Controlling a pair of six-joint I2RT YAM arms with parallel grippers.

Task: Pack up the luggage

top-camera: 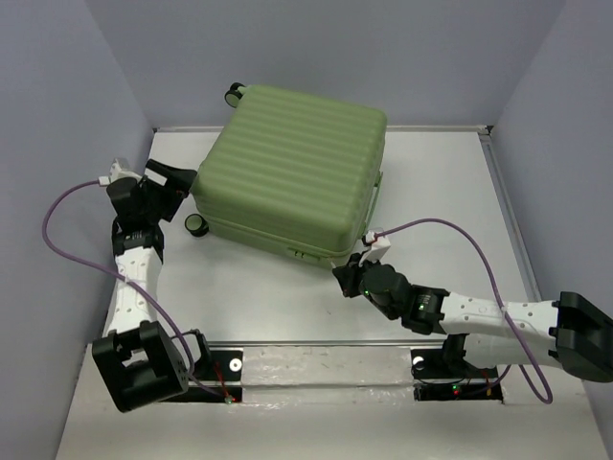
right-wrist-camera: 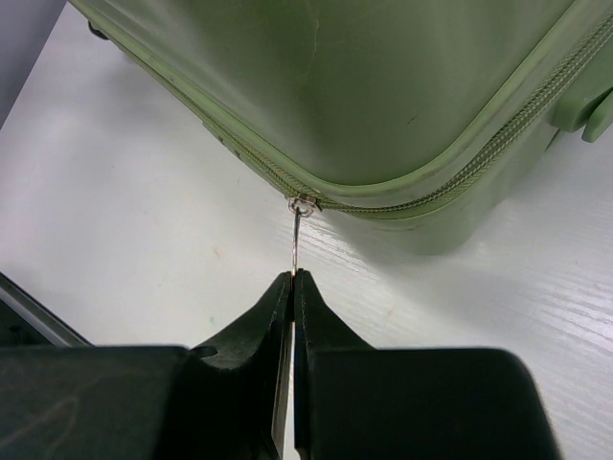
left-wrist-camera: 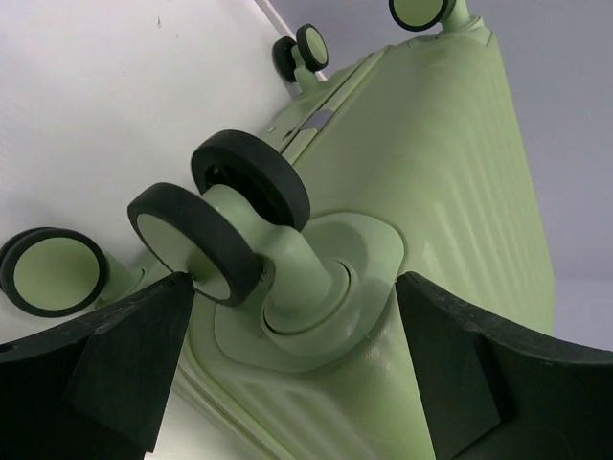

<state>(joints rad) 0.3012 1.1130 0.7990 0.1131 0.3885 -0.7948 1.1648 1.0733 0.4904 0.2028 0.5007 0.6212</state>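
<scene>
The light green ribbed luggage [top-camera: 292, 168] lies closed and flat on the white table, wheels to the left. My left gripper [top-camera: 175, 184] is open at its lower left corner, its jaws either side of a black-rimmed wheel mount [left-wrist-camera: 306, 278] in the left wrist view, pads apart from it. My right gripper [top-camera: 347, 278] is at the luggage's near edge, shut on the thin metal zipper pull [right-wrist-camera: 297, 240], which hangs from the slider [right-wrist-camera: 305, 203] on the zipper track. The lining is hidden.
A raised rail [top-camera: 503, 192] borders the table at right and back. Grey walls close in on both sides. A metal strip [top-camera: 316, 342] runs along the near edge by the arm bases. A side handle [right-wrist-camera: 584, 101] of the luggage juts out at right.
</scene>
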